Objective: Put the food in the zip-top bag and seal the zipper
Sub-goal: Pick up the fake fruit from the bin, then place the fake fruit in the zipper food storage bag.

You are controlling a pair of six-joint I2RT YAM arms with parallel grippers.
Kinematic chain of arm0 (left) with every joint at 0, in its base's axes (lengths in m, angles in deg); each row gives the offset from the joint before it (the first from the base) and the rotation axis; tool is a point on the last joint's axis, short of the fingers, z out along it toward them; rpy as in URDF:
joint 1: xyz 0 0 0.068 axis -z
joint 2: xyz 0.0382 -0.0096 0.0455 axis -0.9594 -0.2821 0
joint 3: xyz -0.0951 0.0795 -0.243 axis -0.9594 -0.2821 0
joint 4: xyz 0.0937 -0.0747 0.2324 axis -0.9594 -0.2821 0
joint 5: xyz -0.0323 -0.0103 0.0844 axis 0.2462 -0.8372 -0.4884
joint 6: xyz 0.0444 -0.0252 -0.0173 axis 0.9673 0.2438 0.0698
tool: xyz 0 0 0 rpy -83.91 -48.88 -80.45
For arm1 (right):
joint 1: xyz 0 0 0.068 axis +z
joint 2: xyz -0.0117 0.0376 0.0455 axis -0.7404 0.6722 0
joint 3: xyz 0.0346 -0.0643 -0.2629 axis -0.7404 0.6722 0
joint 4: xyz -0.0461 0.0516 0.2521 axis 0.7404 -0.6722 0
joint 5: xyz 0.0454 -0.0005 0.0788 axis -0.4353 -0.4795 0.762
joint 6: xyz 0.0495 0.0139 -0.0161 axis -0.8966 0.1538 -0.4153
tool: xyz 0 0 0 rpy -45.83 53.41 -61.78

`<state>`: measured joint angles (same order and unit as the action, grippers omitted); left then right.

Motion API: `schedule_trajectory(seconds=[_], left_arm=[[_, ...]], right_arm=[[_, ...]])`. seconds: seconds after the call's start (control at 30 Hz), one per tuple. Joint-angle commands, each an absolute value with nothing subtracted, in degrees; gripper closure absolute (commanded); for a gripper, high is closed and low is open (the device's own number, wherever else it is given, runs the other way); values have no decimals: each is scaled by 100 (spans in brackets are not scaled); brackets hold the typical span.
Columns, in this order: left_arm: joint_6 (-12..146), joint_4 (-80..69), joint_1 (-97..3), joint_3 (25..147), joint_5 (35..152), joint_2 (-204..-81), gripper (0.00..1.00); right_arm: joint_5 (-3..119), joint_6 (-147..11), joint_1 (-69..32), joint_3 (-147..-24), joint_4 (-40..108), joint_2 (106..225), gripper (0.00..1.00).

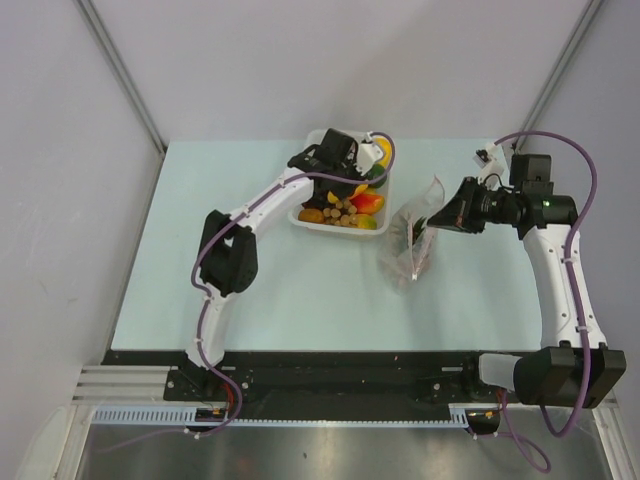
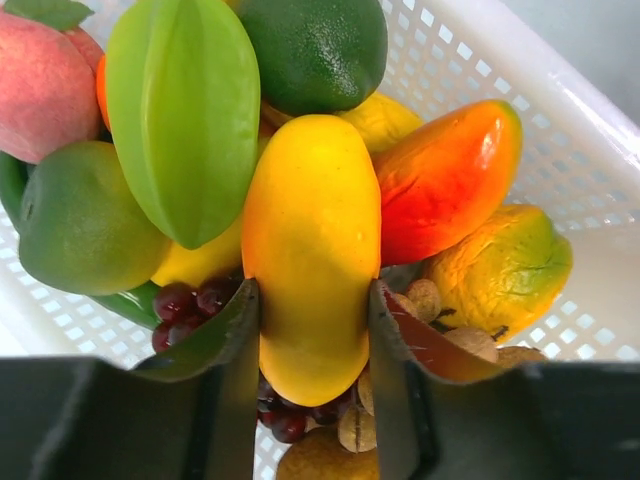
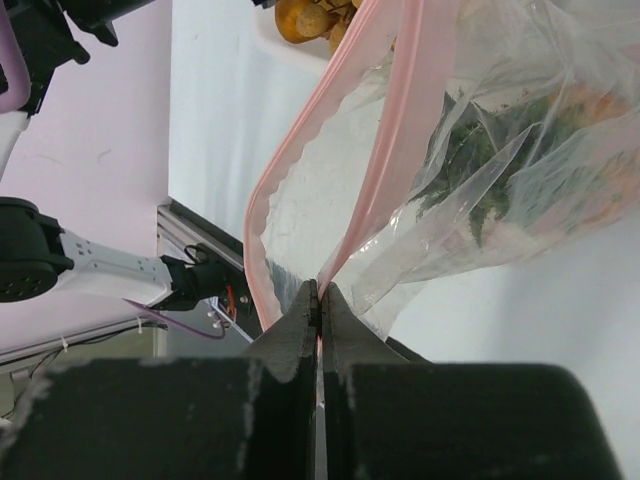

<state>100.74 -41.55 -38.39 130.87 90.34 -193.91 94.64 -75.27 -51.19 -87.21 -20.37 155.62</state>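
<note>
Black fingers of the right gripper are pressed tightly together, pinching one lip of the zipper, the pink-red strip along the mouth of the zip-top bag. The other lip bows away to the left, so the mouth gapes. Deeper inside the clear, crinkly plastic lie a green leafy piece and an orange shape, perhaps the pineapple, though the film blurs it. Seen from above, the bag hangs from that grip with its lower end on the pale table, right of centre, near the white tray but apart from it.

Farther back, the left gripper is down in the tray. Its fingers stand partly spread, one on each side of the yellow mango, set against both of its flanks. Dark grapes lie by the left finger and the brown bunch by the right. Beyond the mango rest a green ridged piece, a red-yellow piece, a dark green round fruit and a pink peach, all spread across the perforated tray.
</note>
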Motion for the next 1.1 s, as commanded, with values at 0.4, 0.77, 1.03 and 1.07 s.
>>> schedule_trajectory(seconds=[0.4,0.77,1.03,1.07], left_arm=[[8954,-3738,-3819,13624,10052,-17389,98],[6097,-2314,-2880,12853,10169,-16553,100],[4583,-2628,-2019,12385,8930,-16719,100],[4540,-2734,-1974,12359,8772,-16781,100]], right_arm=[[9756,-8091,-4909,-8693,-1226,15818,100],[9643,-8460,-4601,-8640,-926,15977,100],[9537,-8566,-4724,-8394,-953,15906,100],[9554,-8557,-4741,-8376,-953,15915,100]])
